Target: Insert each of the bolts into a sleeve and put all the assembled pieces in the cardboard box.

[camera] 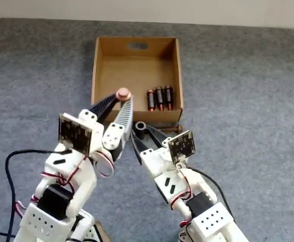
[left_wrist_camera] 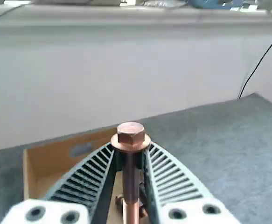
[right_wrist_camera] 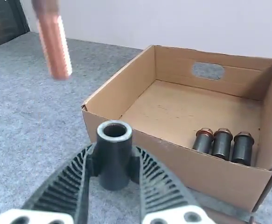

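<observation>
Copper-coloured and hex-headed, the threaded bolt (left_wrist_camera: 130, 137) stands upright, clamped between the ribbed fingers of the left gripper (left_wrist_camera: 131, 156) above the near left part of the cardboard box (right_wrist_camera: 126, 88). Just right of it and nearer, the right gripper (right_wrist_camera: 113, 168) pinches a dark, smooth tubular sleeve (right_wrist_camera: 114, 149), bore upward. 3 assembled pieces (right_wrist_camera: 223, 144) lie side by side in the box's near right corner.

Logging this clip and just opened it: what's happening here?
The left gripper holds a copper bolt upright, head up, by the front wall of the cardboard box. The right gripper holds a black sleeve, opening up, just in front of the box. The bolt is not yet in the sleeve. Three assembled pieces already lie in the box.
</observation>
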Controlling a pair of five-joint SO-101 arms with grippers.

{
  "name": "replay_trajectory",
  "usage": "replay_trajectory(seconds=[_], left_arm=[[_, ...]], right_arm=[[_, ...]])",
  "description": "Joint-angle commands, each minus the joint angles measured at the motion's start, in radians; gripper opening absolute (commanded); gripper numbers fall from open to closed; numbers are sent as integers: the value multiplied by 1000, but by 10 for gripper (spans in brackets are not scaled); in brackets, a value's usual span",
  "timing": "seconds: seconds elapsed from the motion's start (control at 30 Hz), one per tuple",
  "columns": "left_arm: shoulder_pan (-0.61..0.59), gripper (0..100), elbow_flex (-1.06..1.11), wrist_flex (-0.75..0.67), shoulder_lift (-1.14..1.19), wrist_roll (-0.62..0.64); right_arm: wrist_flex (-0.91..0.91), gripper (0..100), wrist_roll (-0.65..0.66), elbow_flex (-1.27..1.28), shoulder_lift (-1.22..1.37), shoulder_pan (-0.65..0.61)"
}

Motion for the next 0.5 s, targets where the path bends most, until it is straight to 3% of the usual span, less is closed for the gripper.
replay_trajectory(seconds=[0.0, 0.3, 0.47], left_arm=[[41, 8, 24, -129, -12, 9], [71, 8, 54, -146, -12, 23], [41, 9, 51, -144, 19, 184]], right_arm=[[-22, 9, -5, 13, -13, 1], [-22, 9, -5, 13, -13, 1], [-22, 9, -5, 12, -13, 1]])
